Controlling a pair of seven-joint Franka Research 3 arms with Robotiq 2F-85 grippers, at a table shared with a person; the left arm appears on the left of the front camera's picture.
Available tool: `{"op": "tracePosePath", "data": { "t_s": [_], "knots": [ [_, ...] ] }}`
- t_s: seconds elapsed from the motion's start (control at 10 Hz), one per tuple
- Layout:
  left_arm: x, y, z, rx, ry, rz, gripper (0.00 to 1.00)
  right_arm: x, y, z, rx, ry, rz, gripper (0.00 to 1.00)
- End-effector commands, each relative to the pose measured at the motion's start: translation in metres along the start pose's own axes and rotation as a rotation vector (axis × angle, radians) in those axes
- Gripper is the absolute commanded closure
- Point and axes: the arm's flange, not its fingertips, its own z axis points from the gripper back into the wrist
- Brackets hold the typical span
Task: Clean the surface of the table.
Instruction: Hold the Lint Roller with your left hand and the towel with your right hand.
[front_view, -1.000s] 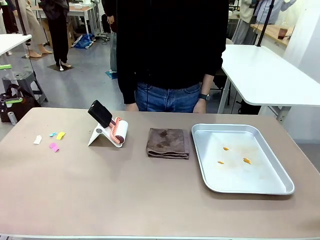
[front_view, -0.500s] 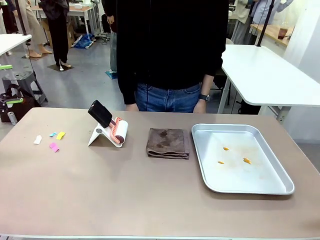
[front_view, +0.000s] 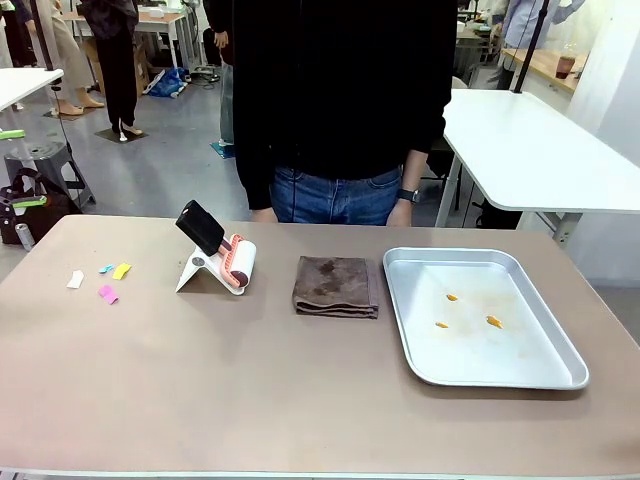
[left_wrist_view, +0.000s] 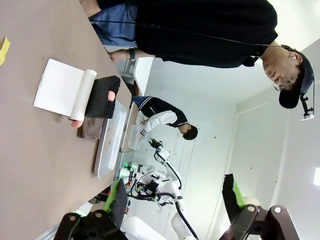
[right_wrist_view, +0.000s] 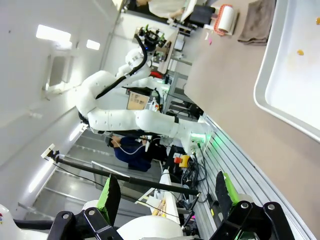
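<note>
evidently nothing was cleaned yet: the table (front_view: 260, 400), spanning robot to person, had paper scraps (front_view: 108, 294) at its left, lint roller (front_view: 238, 264) and cloth (front_view: 336, 287) unused mid-table, tray (front_view: 520, 350) right; left gripper (left_wrist_view: 175, 197) and right gripper (right_wrist_view: 166, 194) gaped wide, empty.

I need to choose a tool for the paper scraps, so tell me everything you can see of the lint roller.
The lint roller has a white roll with pinkish-red ends and a broad black handle that slants up toward the far left. It rests on a white wedge-shaped stand, which sits on the table, left of the folded brown cloth and right of the coloured paper scraps. Nothing else touches it.
</note>
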Motion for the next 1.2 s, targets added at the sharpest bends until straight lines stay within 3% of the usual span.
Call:
{"op": "tracePosePath", "data": {
  "t_s": [0.0,0.2,0.3,0.5,0.6,0.9,1.0,1.1],
  "knots": [
    [-0.005,0.001,-0.002,-0.001,-0.008,-0.002,0.00,0.000,0.001,-0.002,0.006,0.005,0.000,0.00],
    [0.000,0.000,0.000,0.000,0.000,0.000,0.00,0.000,0.000,0.000,0.000,0.000,0.000,0.00],
    [-0.008,-0.011,-0.013,-0.010,0.029,-0.046,0.00,0.016,0.021,-0.004,-0.049,0.003,-0.012,0.00],
    [-0.036,-0.047,-0.061,0.014,0.056,-0.151,0.00,0.072,0.072,-0.024,-0.197,0.053,-0.043,0.00],
    [-0.054,-0.068,-0.084,0.024,0.137,-0.199,0.00,0.105,0.096,-0.039,-0.257,0.115,-0.082,0.00],
    [-0.086,-0.112,-0.129,0.223,0.342,-0.441,0.00,0.189,0.151,-0.083,-0.446,0.315,-0.175,0.00],
    [-0.097,-0.124,-0.149,0.352,0.430,-0.575,0.00,0.227,0.163,-0.106,-0.535,0.346,-0.275,0.00],
    [-0.104,-0.127,-0.164,0.464,0.435,-0.706,0.00,0.261,0.163,-0.129,-0.578,0.390,-0.318,0.00]
  ]
}}
